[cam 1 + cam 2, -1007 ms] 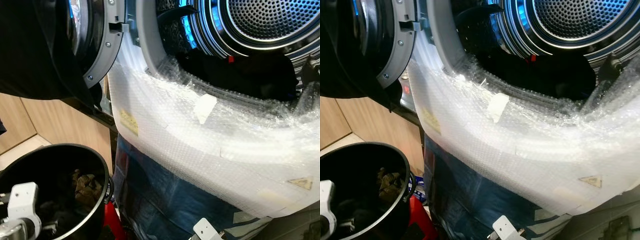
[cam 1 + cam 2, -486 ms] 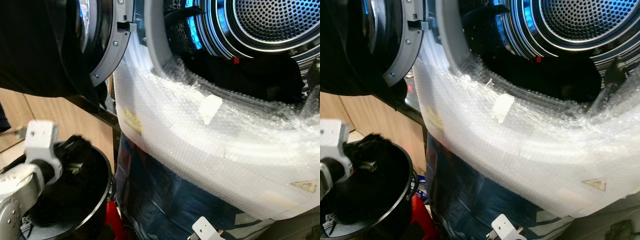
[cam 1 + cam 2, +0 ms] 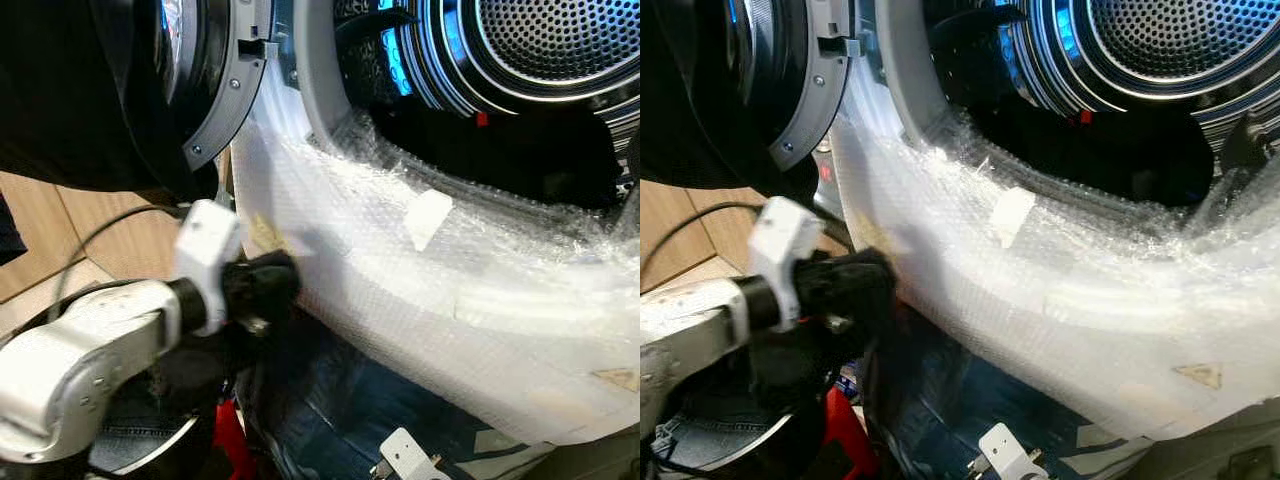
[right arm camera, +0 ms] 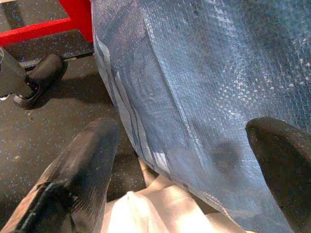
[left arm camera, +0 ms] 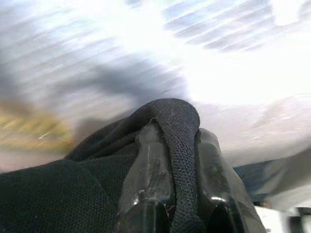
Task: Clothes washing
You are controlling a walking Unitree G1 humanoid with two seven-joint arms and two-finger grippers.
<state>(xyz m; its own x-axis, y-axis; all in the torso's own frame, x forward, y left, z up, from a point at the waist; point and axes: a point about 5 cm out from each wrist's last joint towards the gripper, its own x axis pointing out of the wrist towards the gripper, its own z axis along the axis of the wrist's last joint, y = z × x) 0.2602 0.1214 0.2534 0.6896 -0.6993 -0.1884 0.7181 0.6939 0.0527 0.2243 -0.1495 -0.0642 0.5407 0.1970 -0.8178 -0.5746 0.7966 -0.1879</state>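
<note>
the left tool is clamped on a black cloth, a fold of it pinched between the two fingers, and it hangs beside the bubble wrap over the washer's front, above the bin. the washer door stands open, with dark clothes in the drum. the right tool is spread wide, holding nothing, near the blue sheet and floor.

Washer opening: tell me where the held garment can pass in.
The upper gap in the drum mouth, between the grey door seal and the dark laundry heaped along the bubble-wrapped lip, is free. The left gripper clamps the black garment beside the open door.
</note>
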